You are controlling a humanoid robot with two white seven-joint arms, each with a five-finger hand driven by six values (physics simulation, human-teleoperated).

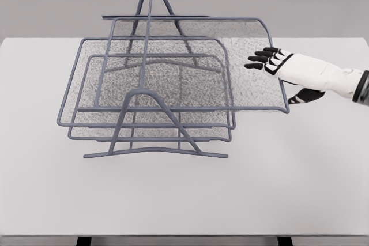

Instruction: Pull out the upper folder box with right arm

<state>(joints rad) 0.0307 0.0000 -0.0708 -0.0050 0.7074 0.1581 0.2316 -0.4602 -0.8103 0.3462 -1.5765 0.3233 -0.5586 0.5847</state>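
The upper folder box (pixel 253 67), a shallow tray of grey-blue wire mesh, sits at the top of a three-tier rack (pixel 151 84) and is slid out toward the right side of the picture, so that its right half overhangs the two trays beneath. Its front right corner lies near the robot's thumb. The middle tray (pixel 86 84) and the lower tray (pixel 150 133) remain stacked inside the rack, offset to the left, and all three trays look empty through the mesh. The rack's frame shows as two A-shaped wire ends, one at the front and one at the back, joined by a bar running along the top.

The rack stands on a plain white table (pixel 184 200), whose front edge runs along the bottom of the picture, with two dark legs just visible below it. Behind the table is a flat grey wall (pixel 46 4).

The right hand (pixel 281 68) comes in from the right edge on a white arm. Its black fingers (pixel 262 57) are stretched out fairly straight above the right rim of the upper box, with the thumb (pixel 305 95) below the rim, so the edge lies between them. Whether the hand actually presses the rim cannot be told from this view.
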